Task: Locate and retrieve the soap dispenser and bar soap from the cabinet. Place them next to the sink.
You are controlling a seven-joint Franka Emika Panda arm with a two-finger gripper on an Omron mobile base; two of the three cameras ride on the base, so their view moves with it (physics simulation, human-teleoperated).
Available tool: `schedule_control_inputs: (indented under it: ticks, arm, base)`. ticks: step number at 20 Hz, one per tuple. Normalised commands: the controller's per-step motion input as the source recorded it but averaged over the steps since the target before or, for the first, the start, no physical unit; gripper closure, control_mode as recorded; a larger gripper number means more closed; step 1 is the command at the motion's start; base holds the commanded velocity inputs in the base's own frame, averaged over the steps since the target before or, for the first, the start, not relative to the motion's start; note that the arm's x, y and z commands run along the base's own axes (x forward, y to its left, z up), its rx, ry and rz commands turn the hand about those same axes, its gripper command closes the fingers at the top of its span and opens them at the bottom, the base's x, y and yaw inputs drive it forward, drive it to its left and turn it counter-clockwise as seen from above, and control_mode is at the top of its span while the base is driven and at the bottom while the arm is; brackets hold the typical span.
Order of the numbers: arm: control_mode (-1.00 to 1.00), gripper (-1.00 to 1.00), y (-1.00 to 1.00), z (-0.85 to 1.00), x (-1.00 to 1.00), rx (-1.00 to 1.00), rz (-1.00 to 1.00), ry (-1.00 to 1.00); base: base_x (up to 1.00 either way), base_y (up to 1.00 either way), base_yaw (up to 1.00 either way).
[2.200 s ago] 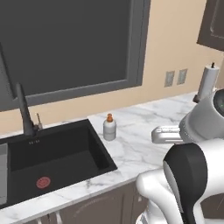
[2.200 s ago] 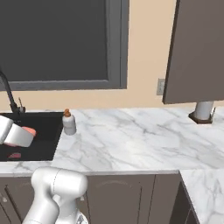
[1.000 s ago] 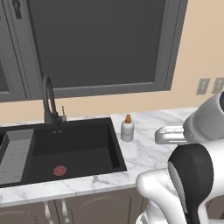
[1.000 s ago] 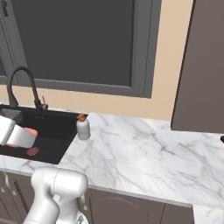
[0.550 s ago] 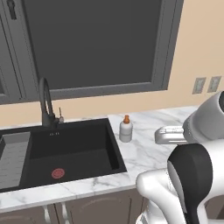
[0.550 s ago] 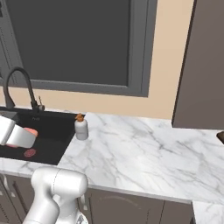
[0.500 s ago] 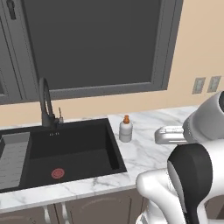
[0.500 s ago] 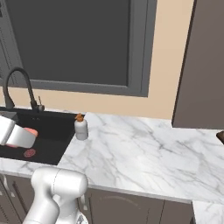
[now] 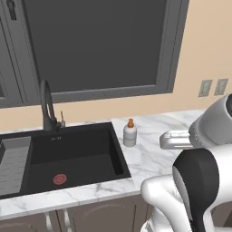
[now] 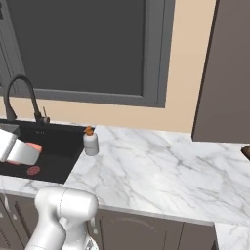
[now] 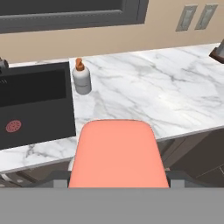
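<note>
Marble counter (image 10: 166, 171), one soap dispenser (image 9: 130, 133), one bar soap (image 11: 118, 155)

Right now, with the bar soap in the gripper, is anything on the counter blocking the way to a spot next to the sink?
Nothing visible blocks it. The bar soap is held over the counter's front edge. The marble counter right of the sink is bare except for a paper towel holder farther right and the soap dispenser, standing by the sink's back right corner; bare marble lies in front of and beside it.
</note>
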Motion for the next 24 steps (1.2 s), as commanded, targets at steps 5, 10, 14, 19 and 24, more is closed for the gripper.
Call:
schedule_control_inputs:
  ticks: [5,10,14,19,24]
  arm:
    - [-1.0,1.0,0.0,0.0,0.23,0.0,0.0,0.01]
    - [-1.0,1.0,-0.11,-0.16,0.67,0.0,0.02,0.07]
    - [-1.0,1.0,-0.13,-0.5,0.84,0.0,0.02,0.18]
    - [-1.0,1.0,0.0,-0.62,0.52,0.0,0.0,0.17]
    - [-1.0,1.0,0.07,-0.41,0.15,0.0,0.04,0.03]
  base:
    - [0.0,0.0,0.0]
    - [0.0,0.0,0.0]
    - [0.0,0.0,0.0]
    - [0.0,0.0,0.0]
    - [0.0,0.0,0.0]
